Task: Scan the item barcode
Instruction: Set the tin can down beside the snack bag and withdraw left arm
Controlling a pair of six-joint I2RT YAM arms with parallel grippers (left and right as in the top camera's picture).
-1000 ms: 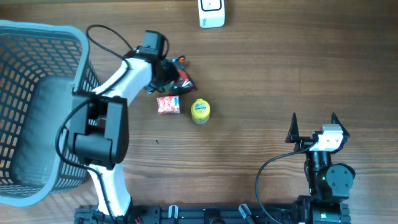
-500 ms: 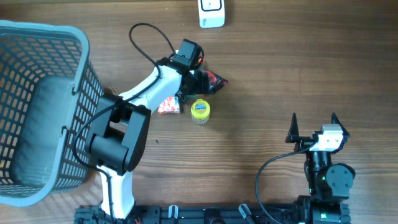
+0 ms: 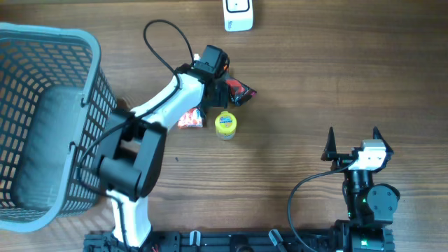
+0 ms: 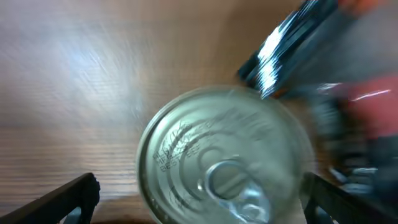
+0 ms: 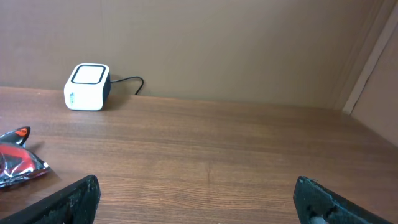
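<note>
Since a second ago my left gripper (image 4: 199,200) has swung right, away from the basket side, and let its jaws out. The red-and-black packet (image 3: 239,89) travelled with it and now sits further right. The last half second brought almost no travel, only the opening. The right arm has not moved.

The left fingers (image 4: 71,196) stand wide, one tip at each lower corner of the wrist view, with nothing pinched between them. Framed between the tips, lower down, is the silver lid of a tin can (image 4: 227,165), pull tab up. Wood shows between it and the left finger, and blur keeps me from judging the right side. Just past the can, up and right of the fingers, is the packet's shiny crimped edge. From overhead the packet lies right at the fingertips, and I cannot tell whether a finger touches it. A small red packet (image 3: 189,119) lies beside the can, on the arm's side. The white scanner (image 3: 238,14) stands well ahead of the fingers at the far edge of the table (image 3: 315,70), and the basket (image 3: 91,77) is well behind to the left.

My right gripper (image 5: 205,199) is wide too, holding nothing. The red-and-black packet lies off beyond its left finger.
</note>
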